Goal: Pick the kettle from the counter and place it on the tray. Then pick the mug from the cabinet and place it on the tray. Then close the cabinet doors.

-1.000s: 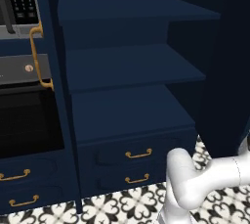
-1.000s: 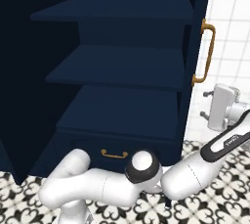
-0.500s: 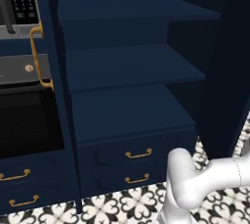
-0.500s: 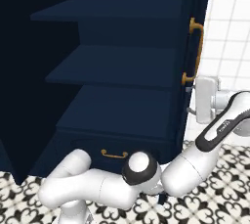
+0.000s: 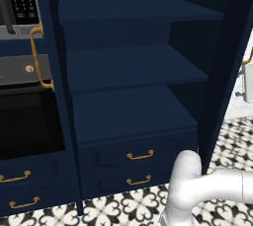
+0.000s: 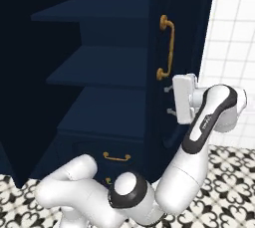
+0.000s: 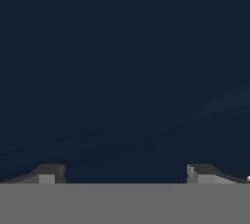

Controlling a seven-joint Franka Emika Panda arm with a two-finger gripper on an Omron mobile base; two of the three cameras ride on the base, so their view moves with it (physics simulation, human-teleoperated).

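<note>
1. While the cabinet stands open with bare shelves, the step in hand looks to be the last one: shutting the cabinet doors.
2. The right door hangs swung out from the cabinet's right side, its outer panelled face turned toward the white tiled wall; its curved gold bar handle sits on that face, in the upper half.
3. The gripper is pressed up to that same outer face just below the handle, fingertips spread wide and holding nothing; in the hand view only dark navy panel lies ahead of them.
4. To close it well, I judge the hand should push flat against the panel, below the handle, and sweep toward the cabinet in an arc that follows the hinge.
5. The left door stands edge-on at the cabinet's left side, its gold handle facing the black oven; it needs its own push afterwards.
6. Below the shelves, the gold-handled drawers are shut.
</note>
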